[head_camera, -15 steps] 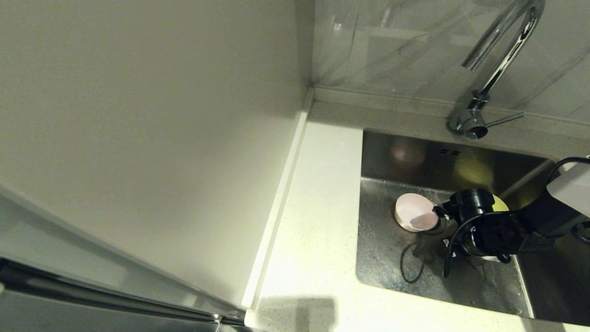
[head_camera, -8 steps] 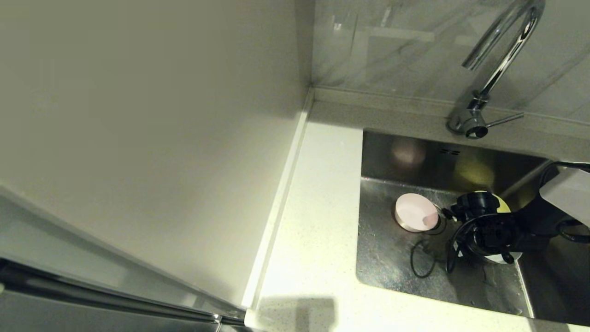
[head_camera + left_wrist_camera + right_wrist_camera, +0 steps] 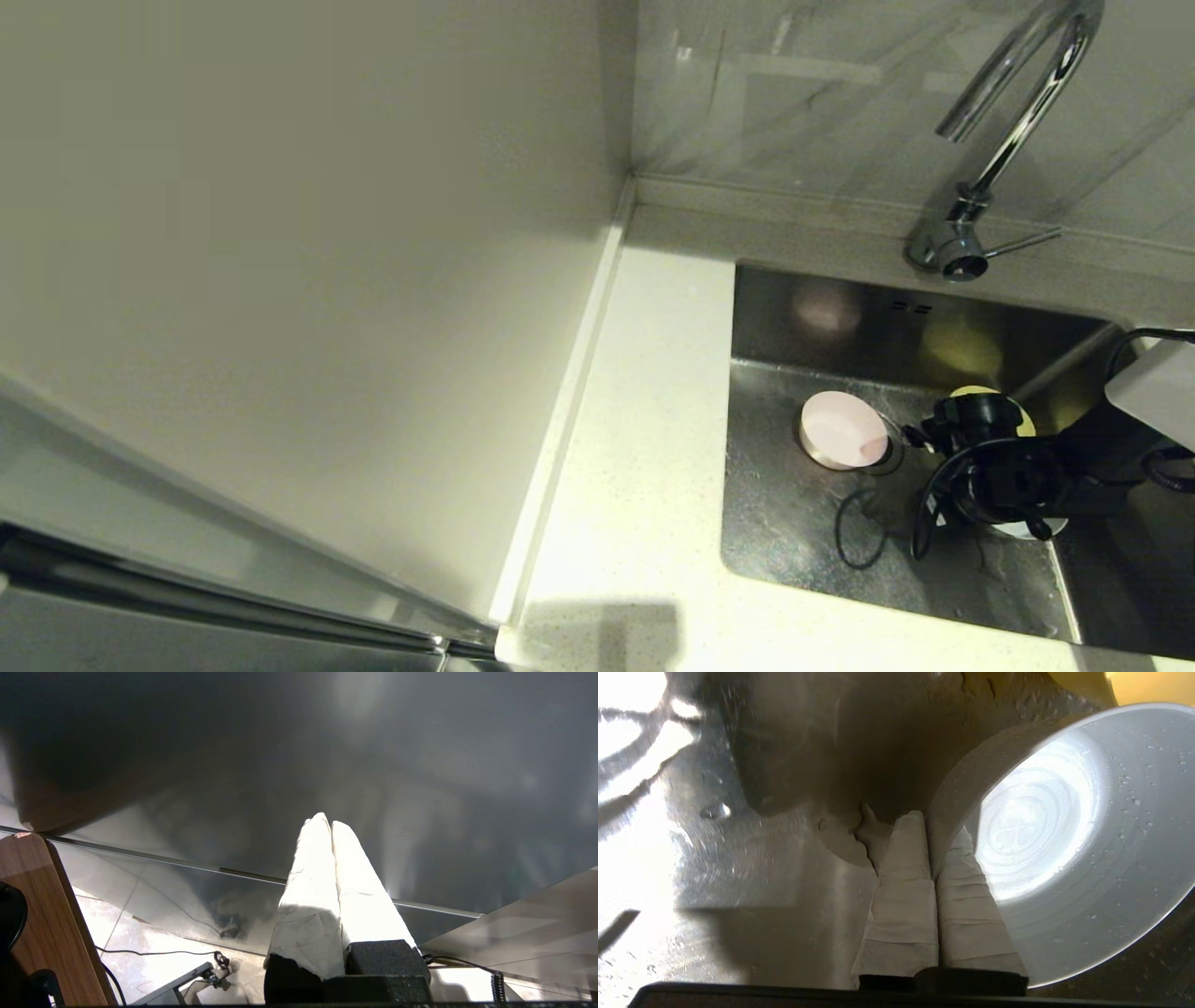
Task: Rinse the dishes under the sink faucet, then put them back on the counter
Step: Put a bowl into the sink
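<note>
My right gripper (image 3: 931, 828) is low in the sink (image 3: 794, 532), shut on the rim of the grey-blue bowl (image 3: 1064, 835). One finger is inside the bowl and one outside, and the bowl is tilted and wet. In the head view only a pale sliver of that bowl (image 3: 1022, 529) shows under the black right wrist (image 3: 999, 471). The yellow bowl (image 3: 1024, 417) lies just behind the wrist, mostly hidden. On the sink floor to the left sits the pale pink bowl (image 3: 843, 429). The left gripper (image 3: 327, 822) is shut, empty, away from the sink.
The chrome faucet (image 3: 1008, 121) arches over the sink's back right, its side lever (image 3: 1022, 244) pointing right. The white speckled counter (image 3: 635, 420) runs along the sink's left and front. A tall off-white panel (image 3: 327, 280) walls off the left.
My right gripper has moved to the right and a little toward the sink's front, away from the pink bowl, with the grey-blue bowl in it. The pink and yellow bowls stay put.
</note>
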Available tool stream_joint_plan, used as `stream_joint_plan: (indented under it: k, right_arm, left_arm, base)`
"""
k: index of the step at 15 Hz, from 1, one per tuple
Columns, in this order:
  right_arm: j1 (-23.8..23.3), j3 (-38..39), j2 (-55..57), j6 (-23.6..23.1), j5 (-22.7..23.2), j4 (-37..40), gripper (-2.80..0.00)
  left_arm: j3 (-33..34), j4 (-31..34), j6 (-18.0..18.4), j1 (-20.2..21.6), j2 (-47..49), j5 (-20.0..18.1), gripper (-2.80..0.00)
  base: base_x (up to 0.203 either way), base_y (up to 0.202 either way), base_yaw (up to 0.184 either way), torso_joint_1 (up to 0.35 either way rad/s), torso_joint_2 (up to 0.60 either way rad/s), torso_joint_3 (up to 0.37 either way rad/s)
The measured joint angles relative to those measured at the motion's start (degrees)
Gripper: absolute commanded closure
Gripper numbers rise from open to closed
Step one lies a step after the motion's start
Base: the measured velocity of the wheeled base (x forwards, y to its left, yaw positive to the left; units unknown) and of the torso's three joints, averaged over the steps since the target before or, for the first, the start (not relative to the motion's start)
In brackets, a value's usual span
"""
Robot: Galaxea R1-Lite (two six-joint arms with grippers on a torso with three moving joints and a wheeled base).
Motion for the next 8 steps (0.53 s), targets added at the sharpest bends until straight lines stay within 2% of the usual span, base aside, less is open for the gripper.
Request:
stream_joint_plan:
  k: [8]
  right_arm:
    - [-0.02,2.08,-3.54,-0.21,0.23,0.30,-2.80]
  left_arm:
    - [0.00,0.01,0.00,0.00,0.00,0.00,0.00]
  base:
    - [0.000,0.000,0.000,0.000,0.00,0.000]
